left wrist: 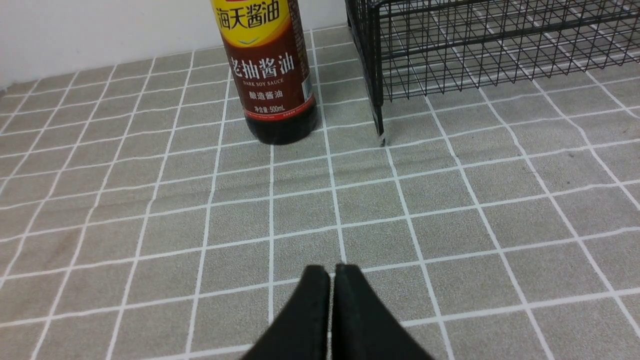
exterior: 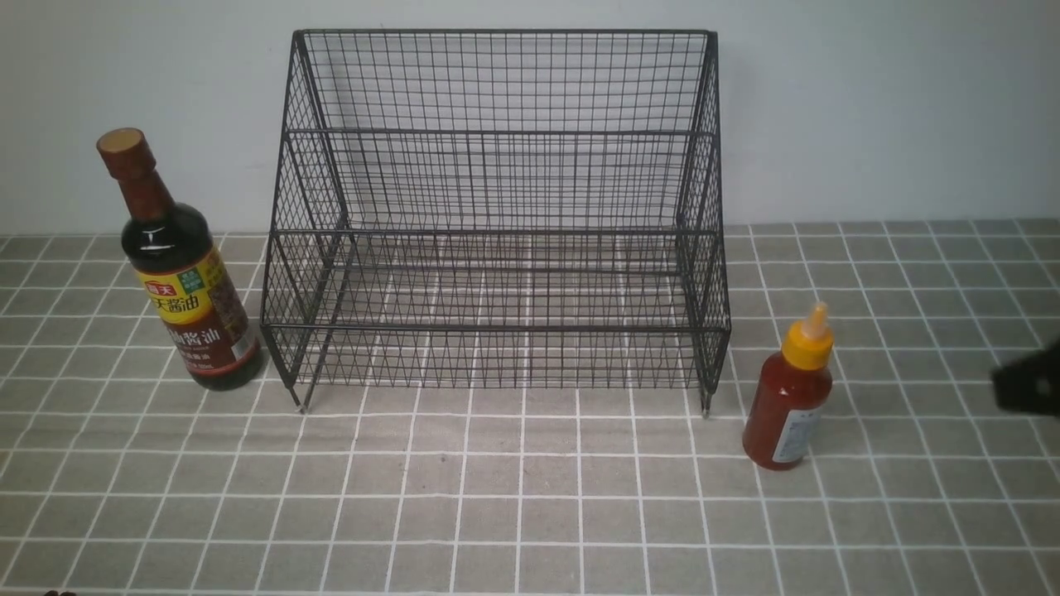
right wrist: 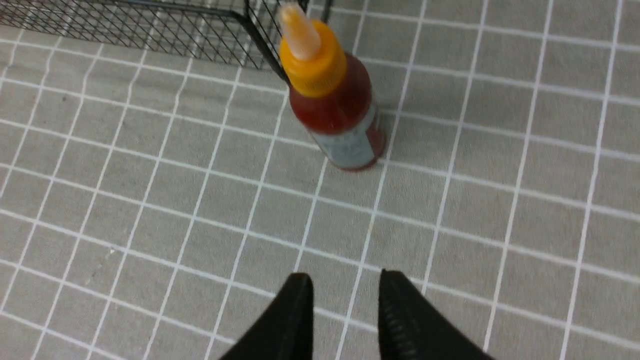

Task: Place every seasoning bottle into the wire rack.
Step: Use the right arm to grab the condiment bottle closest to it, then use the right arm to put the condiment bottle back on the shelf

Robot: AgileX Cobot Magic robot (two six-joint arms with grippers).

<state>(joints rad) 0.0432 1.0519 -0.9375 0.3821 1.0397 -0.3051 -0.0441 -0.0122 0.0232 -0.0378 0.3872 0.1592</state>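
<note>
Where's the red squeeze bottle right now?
In the front view the red squeeze bottle stands upright on the tiled mat, on the robot's right, just outside the front right corner of the wire rack.

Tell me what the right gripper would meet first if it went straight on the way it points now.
Probably the red squeeze bottle, upright almost dead ahead of the right gripper; only tiled cloth between, depth unclear.

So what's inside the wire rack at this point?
No bottle is inside the wire rack; only the tiled mat shows through its mesh. The soy-sauce bottle stands outside at its left, the red squeeze bottle outside at its front right. The open mesh hides nothing.
</note>
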